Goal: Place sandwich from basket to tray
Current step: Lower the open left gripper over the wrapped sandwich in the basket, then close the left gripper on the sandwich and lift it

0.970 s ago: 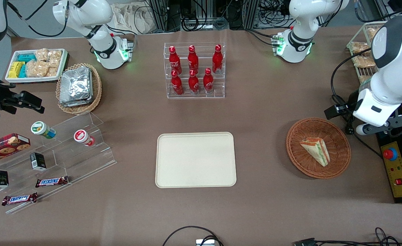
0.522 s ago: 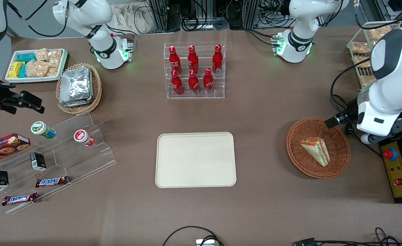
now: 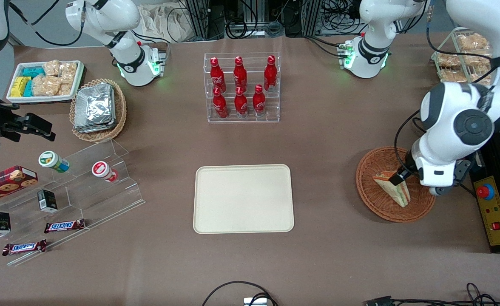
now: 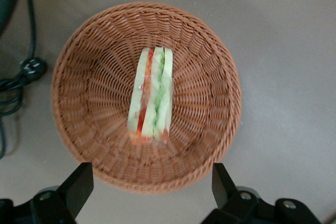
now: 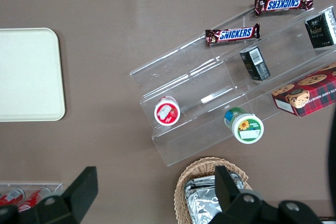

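Note:
The sandwich (image 3: 401,194), a pale wedge with orange, red and green layers, lies in the round brown wicker basket (image 3: 372,199) toward the working arm's end of the table. In the left wrist view the sandwich (image 4: 151,98) sits on edge in the middle of the basket (image 4: 94,77). My left gripper (image 3: 433,180) hangs above the basket; its wrist partly hides the sandwich in the front view. The gripper (image 4: 149,182) is open and empty, its fingers spread wide over the basket. The cream rectangular tray (image 3: 243,199) lies flat at the table's middle with nothing on it, and shows in the right wrist view (image 5: 26,74).
A clear rack of red bottles (image 3: 241,87) stands farther from the front camera than the tray. A yellow control box with a red button (image 3: 490,208) and a black cable with plug (image 4: 30,67) lie beside the basket. A wire rack of snack packets (image 3: 462,59) stands at the table's edge.
My left arm has come down and now hangs over the basket. The sandwich, basket and tray have not moved.

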Available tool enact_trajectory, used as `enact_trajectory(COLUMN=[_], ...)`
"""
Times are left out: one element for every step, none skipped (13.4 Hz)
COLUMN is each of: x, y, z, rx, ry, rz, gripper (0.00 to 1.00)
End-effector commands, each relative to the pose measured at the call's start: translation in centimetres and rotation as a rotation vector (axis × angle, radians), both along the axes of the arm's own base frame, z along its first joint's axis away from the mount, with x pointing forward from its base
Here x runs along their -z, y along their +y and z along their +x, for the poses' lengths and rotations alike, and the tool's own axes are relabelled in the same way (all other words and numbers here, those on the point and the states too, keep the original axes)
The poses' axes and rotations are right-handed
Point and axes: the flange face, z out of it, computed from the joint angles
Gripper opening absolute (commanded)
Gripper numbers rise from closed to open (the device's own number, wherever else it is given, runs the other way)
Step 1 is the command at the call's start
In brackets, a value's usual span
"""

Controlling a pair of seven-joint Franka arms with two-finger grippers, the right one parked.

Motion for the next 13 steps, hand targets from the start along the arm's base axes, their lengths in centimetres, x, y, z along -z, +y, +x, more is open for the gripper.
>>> enact_trajectory(x=[4.9, 5.9, 6.8, 7.5, 8.1, 8.9, 9.6, 10.4, 11.3, 12.1, 12.3, 11.9, 11.2], y=[2.4, 3.2, 3.5, 3.4, 3.5, 3.6, 3.7, 3.8, 4.4, 4.4, 4.5, 4.4, 4.2], z=[1.1, 1.4, 1.7, 1.8, 2.0, 2.2, 2.1, 1.6, 0.9, 0.2, -0.3, -0.4, 0.1], rx=[-0.013, -0.024, -0.036, -0.039, -0.039, -0.041, -0.044, -0.051, -0.06, -0.051, -0.045, -0.039, -0.054], ry=[-0.006, -0.018, -0.025, -0.028, -0.043, -0.046, -0.037, -0.018, 0.008, 0.03, 0.04, 0.04, 0.027], rz=[0.006, 0.001, -0.006, -0.013, -0.021, -0.026, -0.028, -0.031, -0.024, -0.017, -0.016, -0.013, -0.014], gripper=[1.0, 1.0, 1.0, 1.0, 1.0, 1.0, 1.0, 1.0, 1.0, 1.0, 1.0, 0.94, 0.5])
